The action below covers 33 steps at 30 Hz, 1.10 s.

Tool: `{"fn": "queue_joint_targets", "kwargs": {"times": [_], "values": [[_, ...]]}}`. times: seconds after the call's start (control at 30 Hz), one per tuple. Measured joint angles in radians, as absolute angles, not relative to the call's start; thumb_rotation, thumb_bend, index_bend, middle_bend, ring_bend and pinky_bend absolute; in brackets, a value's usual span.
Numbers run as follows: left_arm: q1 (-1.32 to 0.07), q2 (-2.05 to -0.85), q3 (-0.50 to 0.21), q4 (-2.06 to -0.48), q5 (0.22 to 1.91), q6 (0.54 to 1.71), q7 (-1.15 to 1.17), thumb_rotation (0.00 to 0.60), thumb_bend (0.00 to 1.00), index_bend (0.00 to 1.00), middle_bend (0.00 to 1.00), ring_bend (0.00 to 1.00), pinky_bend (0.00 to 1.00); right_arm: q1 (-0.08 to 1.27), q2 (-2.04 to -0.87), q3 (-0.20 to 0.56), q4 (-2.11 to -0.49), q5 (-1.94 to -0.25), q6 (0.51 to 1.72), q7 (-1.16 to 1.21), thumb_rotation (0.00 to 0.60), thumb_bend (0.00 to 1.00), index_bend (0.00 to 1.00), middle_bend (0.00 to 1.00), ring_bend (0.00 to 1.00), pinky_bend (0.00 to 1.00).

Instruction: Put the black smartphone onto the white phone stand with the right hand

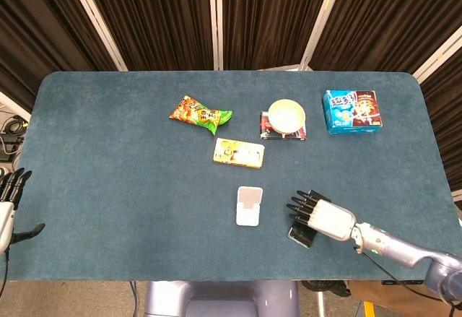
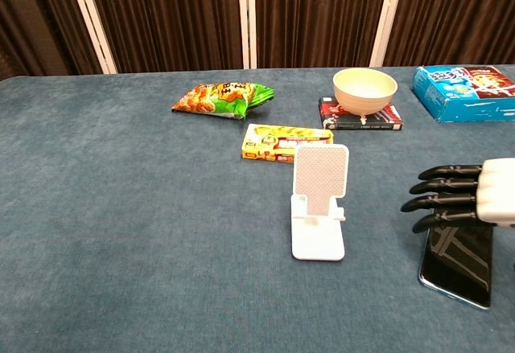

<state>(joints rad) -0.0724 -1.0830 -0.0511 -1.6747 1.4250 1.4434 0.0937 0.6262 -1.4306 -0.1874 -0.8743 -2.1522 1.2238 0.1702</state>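
The black smartphone (image 1: 300,236) (image 2: 457,260) lies flat on the blue table, right of the white phone stand (image 1: 249,206) (image 2: 319,201). The stand sits upright with nothing on it. My right hand (image 1: 319,215) (image 2: 462,195) is down on the phone's far part, its dark fingers (image 2: 434,194) stretched out and apart toward the stand, holding nothing. Most of the phone is hidden under the hand in the head view. My left hand (image 1: 7,207) hangs off the table's left edge with its fingers spread and nothing in it.
Behind the stand lie a yellow box (image 1: 238,153) and a green-orange snack bag (image 1: 201,113). A cream bowl (image 1: 286,115) rests on a black-red box (image 2: 386,117). A blue box (image 1: 352,111) sits at the back right. The table's front edge (image 1: 216,277) is close.
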Motion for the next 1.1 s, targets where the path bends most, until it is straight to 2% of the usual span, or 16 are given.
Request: {"fn": "queue_joint_targets", "kwargs": {"times": [0.2, 0.6, 0.7, 0.83, 0.9, 1.0, 1.1], "values": [[-0.073, -1.085, -0.053, -1.673, 1.416, 1.442, 0.097, 0.6, 0.0, 0.0, 0.0, 0.0, 0.0, 0.653, -1.437, -0.202, -0.901, -2.121, 1.177, 0.136, 0.6, 0.02, 0.17, 0.13, 0.02, 0.04], [-0.076, -1.088, -0.052, -1.673, 1.411, 1.441, 0.103, 0.6, 0.0, 0.0, 0.0, 0.0, 0.0, 0.671, -1.458, -0.237, -0.888, -2.092, 1.177, 0.116, 0.6, 0.04, 0.18, 0.15, 0.03, 0.04], [-0.078, -1.089, -0.051, -1.674, 1.412, 1.439, 0.108, 0.6, 0.0, 0.0, 0.0, 0.0, 0.0, 0.672, -1.459, -0.25, -0.882, -2.085, 1.18, 0.128, 0.6, 0.09, 0.22, 0.19, 0.06, 0.05], [-0.079, -1.091, -0.05, -1.676, 1.413, 1.439, 0.112, 0.6, 0.0, 0.0, 0.0, 0.0, 0.0, 0.677, -1.467, -0.261, -0.861, -2.092, 1.188, 0.099, 0.6, 0.23, 0.26, 0.26, 0.15, 0.09], [-0.08, -1.092, -0.05, -1.676, 1.411, 1.439, 0.114, 0.6, 0.0, 0.0, 0.0, 0.0, 0.0, 0.68, -1.472, -0.27, -0.854, -2.095, 1.19, 0.092, 0.6, 0.31, 0.32, 0.31, 0.21, 0.13], [-0.081, -1.093, -0.05, -1.676, 1.409, 1.435, 0.116, 0.6, 0.0, 0.0, 0.0, 0.0, 0.0, 0.685, -1.472, -0.277, -0.852, -2.102, 1.197, 0.086, 0.6, 0.4, 0.46, 0.44, 0.33, 0.2], [-0.082, -1.093, -0.05, -1.675, 1.406, 1.433, 0.115, 0.6, 0.0, 0.0, 0.0, 0.0, 0.0, 0.688, -1.47, -0.28, -0.847, -2.106, 1.225, 0.067, 0.6, 0.49, 0.59, 0.54, 0.41, 0.32]]}}
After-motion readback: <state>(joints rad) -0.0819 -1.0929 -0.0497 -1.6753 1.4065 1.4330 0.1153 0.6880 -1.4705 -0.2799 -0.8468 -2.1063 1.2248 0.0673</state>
